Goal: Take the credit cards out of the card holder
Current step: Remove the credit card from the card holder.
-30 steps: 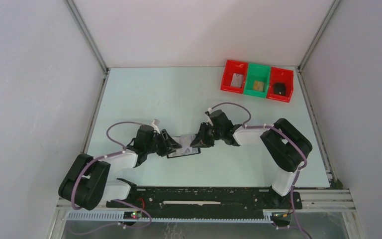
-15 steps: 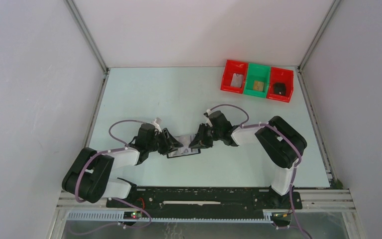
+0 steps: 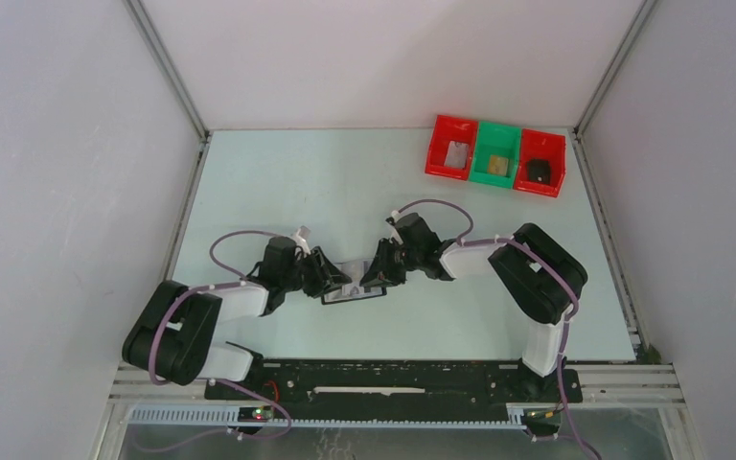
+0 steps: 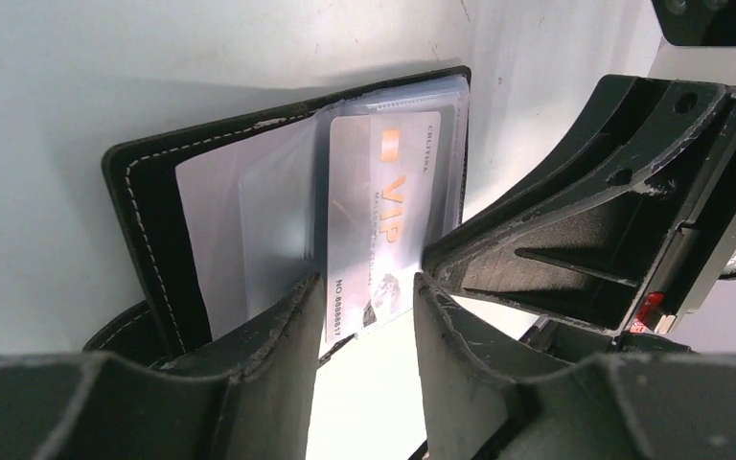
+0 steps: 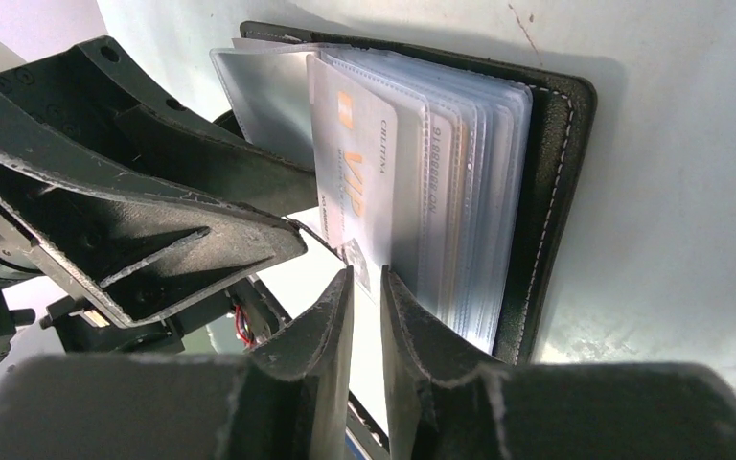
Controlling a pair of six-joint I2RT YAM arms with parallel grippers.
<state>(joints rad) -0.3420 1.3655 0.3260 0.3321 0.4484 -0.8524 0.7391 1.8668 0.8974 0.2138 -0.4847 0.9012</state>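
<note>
The black card holder [image 3: 353, 293] lies open on the table between my two grippers, its clear sleeves fanned out [image 4: 139, 220] [image 5: 548, 192]. A silvery-grey credit card [image 4: 383, 211] marked VIP stands partly out of a sleeve [image 5: 359, 182]. My right gripper [image 3: 374, 274] [image 5: 366, 278] is closed narrowly on this card's lower corner. My left gripper [image 3: 333, 278] [image 4: 366, 289] is open at the holder's left half, with its fingers either side of the card's near edge. A tan-orange card can be made out inside the holder.
A row of three bins stands at the far right: a red bin [image 3: 450, 149] with a grey card, a green bin [image 3: 495, 154] with a tan one, and a red bin [image 3: 541, 164] with a dark item. White walls enclose the table.
My right gripper has moved slightly left, closer onto the holder. The left arm has shifted a little. The holder stays in place.
</note>
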